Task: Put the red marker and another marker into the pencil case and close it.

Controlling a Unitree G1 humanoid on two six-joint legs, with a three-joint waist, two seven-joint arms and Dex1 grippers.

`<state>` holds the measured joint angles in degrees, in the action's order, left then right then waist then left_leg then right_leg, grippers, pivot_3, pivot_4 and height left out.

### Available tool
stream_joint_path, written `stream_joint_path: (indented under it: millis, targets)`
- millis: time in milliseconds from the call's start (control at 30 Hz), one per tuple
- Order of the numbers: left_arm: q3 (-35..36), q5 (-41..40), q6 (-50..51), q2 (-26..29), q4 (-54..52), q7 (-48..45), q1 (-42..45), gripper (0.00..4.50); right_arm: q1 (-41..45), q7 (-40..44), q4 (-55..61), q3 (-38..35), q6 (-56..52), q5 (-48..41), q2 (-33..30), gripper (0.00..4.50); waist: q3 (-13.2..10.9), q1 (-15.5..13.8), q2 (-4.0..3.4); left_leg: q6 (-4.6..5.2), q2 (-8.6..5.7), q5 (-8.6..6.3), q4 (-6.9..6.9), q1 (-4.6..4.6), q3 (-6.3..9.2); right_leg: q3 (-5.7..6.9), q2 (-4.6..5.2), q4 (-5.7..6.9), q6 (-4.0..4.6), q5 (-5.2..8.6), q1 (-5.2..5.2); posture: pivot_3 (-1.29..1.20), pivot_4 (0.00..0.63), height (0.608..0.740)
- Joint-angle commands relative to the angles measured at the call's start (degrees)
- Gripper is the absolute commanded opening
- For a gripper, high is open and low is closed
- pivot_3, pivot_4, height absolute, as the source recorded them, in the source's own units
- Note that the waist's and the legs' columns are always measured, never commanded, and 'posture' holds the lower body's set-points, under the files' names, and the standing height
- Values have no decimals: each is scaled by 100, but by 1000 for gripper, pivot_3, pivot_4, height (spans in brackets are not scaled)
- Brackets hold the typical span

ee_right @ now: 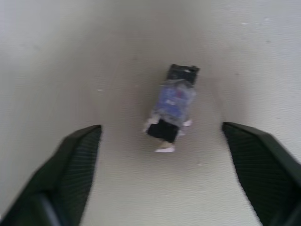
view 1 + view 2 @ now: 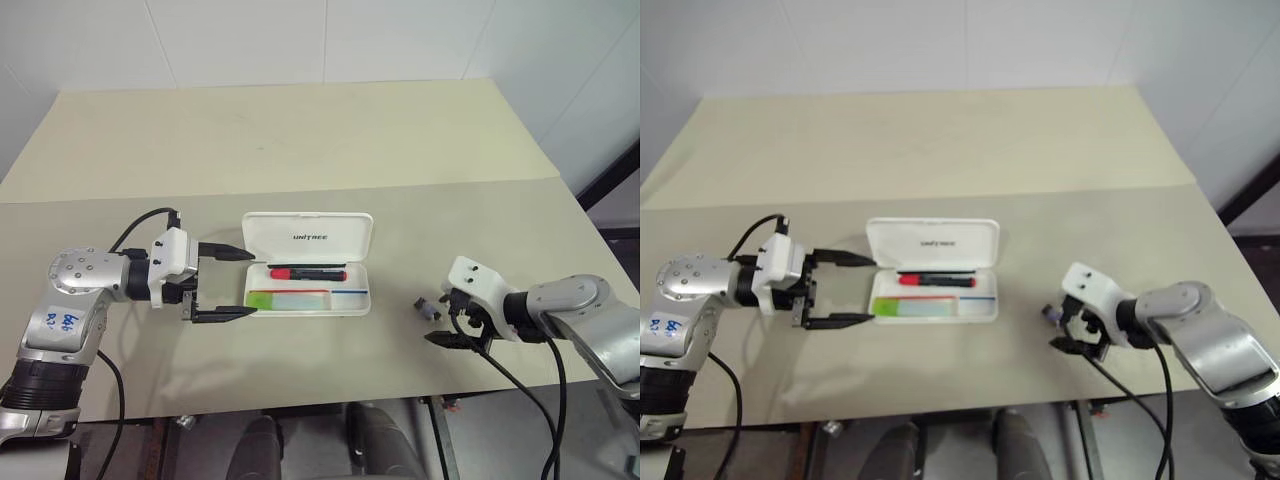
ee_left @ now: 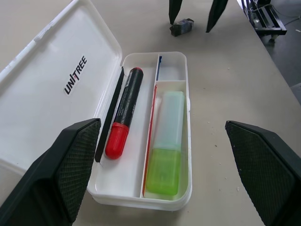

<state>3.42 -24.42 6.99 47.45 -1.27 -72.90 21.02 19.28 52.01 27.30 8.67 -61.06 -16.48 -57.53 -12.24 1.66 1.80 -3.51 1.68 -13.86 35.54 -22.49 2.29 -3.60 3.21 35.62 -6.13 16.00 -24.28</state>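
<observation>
The white pencil case (image 2: 350,300) lies open mid-table, its "UNITREE" lid (image 2: 308,236) folded back flat. The red marker (image 3: 124,113) rests in the compartment nearest the lid. The green marker (image 3: 165,146) rests in the front compartment beside it. My left gripper (image 2: 222,284) is open just left of the case, pointing at its short end, one finger near the lid corner and one near the front corner, holding nothing. My right gripper (image 2: 452,335) is open to the right of the case, hovering over a small dark grey-purple object (image 1: 173,107) on the table.
The small dark object (image 2: 427,308) sits between the case and my right gripper. The table's front edge (image 2: 300,408) runs close below both arms. A seam (image 2: 300,188) crosses the tabletop behind the case, with bare surface beyond it.
</observation>
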Motion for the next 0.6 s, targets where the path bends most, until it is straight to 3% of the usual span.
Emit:
stream_joint_path:
  millis: [33, 233, 267, 400, 600]
  targets:
    - [93, 3, -65, 11, -73, 19, 10, 4500, 162, -155, 17, 109, -15, -2, 152, 2820, 0, 6, 0, 0, 0, 0, 3, -1, 0, 0, 0, 0, 1, 1, 1, 0, 150, 740]
    - [144, -7, -55, 46, -139, 59, -59, 4500, 317, -273, -106, 246, -14, 18, 253, 624, 0, 12, 0, 0, 0, 0, 16, -1, 0, -2, -1, 0, 3, 1, 6, 0, 150, 740]
    - [155, -4, -57, 53, -149, 69, -75, 4500, 326, -275, -109, 251, -12, 13, 253, 421, 0, 12, 1, 0, 0, 0, 19, 0, 0, -3, -1, 0, 6, 3, 9, 0, 150, 740]
    - [185, 9, -73, 78, -182, 109, -127, 4500, 418, -261, -199, 274, 148, 54, 238, 347, 0, 12, 1, 1, 0, -1, 39, -1, 0, -5, 0, -1, 35, 18, 17, 0, 150, 740]
    - [257, 2, -90, 143, -238, 135, -235, 4500, 950, 312, -746, 406, 1449, 245, 148, 347, -1, 22, 1, 3, 0, 0, 50, 11, -2, -7, -1, -12, 45, 18, 37, 0, 150, 740]
